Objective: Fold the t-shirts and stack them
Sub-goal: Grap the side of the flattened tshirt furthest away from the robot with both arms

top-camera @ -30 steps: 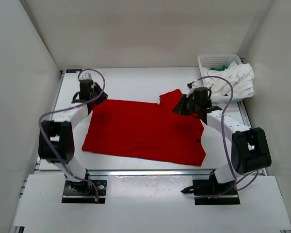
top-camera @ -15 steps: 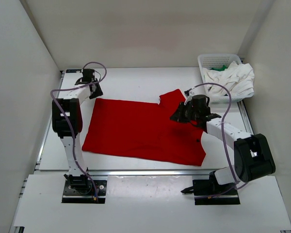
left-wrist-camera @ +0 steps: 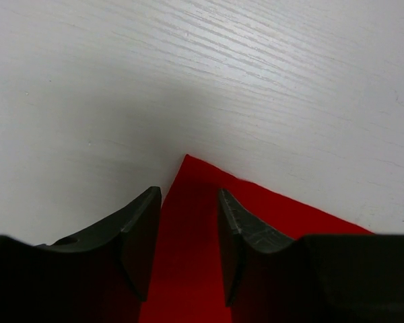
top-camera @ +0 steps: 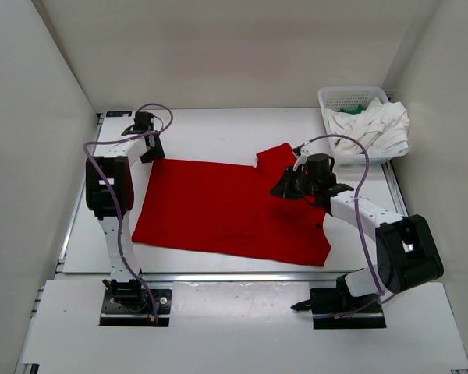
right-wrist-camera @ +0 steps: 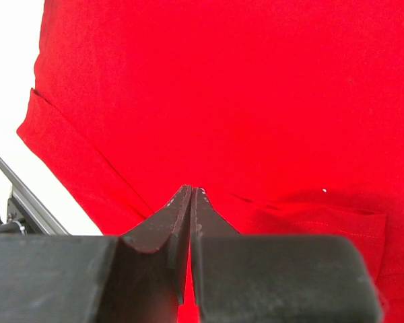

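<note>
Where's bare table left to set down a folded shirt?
Widest free patch: far table between the red shirt and the back wall, left of the basket. Crowded: right side, with the basket, white shirt and right gripper.

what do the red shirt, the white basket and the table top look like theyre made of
Red t-shirt: soft matte cloth, likely a cotton knit; it lies limp, with creases and stitched hems.
Basket: white plastic, probably moulded; its walls are a regular open mesh under a stiff rim.
Table: hard white matte board with fine grain-like streaks close up, maybe painted wood or laminate.
</note>
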`<state>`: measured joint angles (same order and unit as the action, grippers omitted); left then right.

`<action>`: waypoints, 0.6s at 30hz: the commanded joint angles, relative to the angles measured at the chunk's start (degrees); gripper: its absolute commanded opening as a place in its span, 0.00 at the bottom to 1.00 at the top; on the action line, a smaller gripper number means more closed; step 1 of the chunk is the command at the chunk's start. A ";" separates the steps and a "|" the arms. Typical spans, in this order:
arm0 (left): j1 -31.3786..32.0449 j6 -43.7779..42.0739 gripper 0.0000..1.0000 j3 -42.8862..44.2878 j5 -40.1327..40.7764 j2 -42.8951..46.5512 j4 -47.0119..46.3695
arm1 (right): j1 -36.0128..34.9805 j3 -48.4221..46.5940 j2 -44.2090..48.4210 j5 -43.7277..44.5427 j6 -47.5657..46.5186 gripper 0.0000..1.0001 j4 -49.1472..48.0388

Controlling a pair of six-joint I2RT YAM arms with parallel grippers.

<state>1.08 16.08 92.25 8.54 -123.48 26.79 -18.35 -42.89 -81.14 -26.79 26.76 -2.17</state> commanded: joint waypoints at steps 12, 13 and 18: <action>0.15 -2.28 0.43 9.18 3.42 -4.40 6.79 | 1.03 0.09 2.13 -2.83 0.83 0.03 -3.98; -0.11 -2.54 0.42 9.27 3.42 -4.75 6.44 | 1.47 0.00 2.22 -2.83 0.57 0.02 -3.98; -0.38 -2.72 0.28 6.46 4.21 -3.17 4.95 | 1.74 0.36 2.48 -2.84 0.92 0.03 -5.03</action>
<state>1.23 14.11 99.70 10.90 -128.81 31.62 -17.06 -42.74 -80.62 -29.26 27.40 -3.75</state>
